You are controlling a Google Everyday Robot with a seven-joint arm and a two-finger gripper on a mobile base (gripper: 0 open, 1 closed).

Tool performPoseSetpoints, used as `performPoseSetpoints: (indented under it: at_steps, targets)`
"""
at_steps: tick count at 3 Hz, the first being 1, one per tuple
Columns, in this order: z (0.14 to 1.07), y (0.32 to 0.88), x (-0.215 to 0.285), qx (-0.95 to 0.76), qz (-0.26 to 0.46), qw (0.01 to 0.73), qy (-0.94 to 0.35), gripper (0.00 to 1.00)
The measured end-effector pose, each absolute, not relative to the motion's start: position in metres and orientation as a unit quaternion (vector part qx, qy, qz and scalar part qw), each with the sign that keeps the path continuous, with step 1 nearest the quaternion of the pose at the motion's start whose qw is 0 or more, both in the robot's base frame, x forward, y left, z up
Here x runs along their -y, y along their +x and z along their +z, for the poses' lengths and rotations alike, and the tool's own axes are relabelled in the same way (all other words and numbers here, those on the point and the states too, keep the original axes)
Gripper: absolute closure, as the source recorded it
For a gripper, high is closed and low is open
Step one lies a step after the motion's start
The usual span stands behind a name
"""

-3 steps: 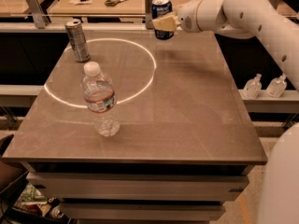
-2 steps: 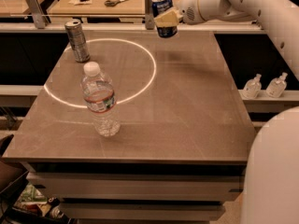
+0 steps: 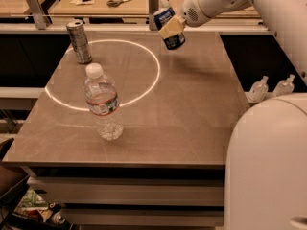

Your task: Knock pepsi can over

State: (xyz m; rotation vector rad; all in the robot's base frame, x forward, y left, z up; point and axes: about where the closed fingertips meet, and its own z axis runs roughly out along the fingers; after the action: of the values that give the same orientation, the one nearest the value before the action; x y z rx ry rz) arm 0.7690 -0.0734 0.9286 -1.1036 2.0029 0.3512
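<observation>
The pepsi can (image 3: 175, 40), dark blue with a pale logo patch, is above the far edge of the brown table (image 3: 192, 109), right of centre. It leans with its top toward the upper left. My gripper (image 3: 171, 28), tan at the tip of the white arm that reaches in from the upper right, lies across the middle of the can and touches it. The can's lower end is above the table surface.
A taller silver-grey can (image 3: 79, 42) stands at the far left. A clear water bottle (image 3: 102, 102) with a white cap stands left of centre. A ring of light lies on the table. Two small bottles (image 3: 259, 87) sit off the right edge. My white arm (image 3: 268, 166) fills the lower right.
The pepsi can was held nearly upright above the far edge; now it leans over at about the same height. My gripper has moved a little forward with it.
</observation>
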Motion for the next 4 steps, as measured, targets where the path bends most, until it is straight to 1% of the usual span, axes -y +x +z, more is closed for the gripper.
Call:
performPoseSetpoints:
  at_steps: [1,3,4]
  targets:
    - [0.914,0.759,0.075,-0.820,0.097,0.345,-0.447,1.00]
    - [0.893,0.757,0.071,-0.848,-0.014,0.232,-0.477,1.00]
    - [0.879,0.762,0.053,-0.840,-0.037,0.191,-0.506,1.00]
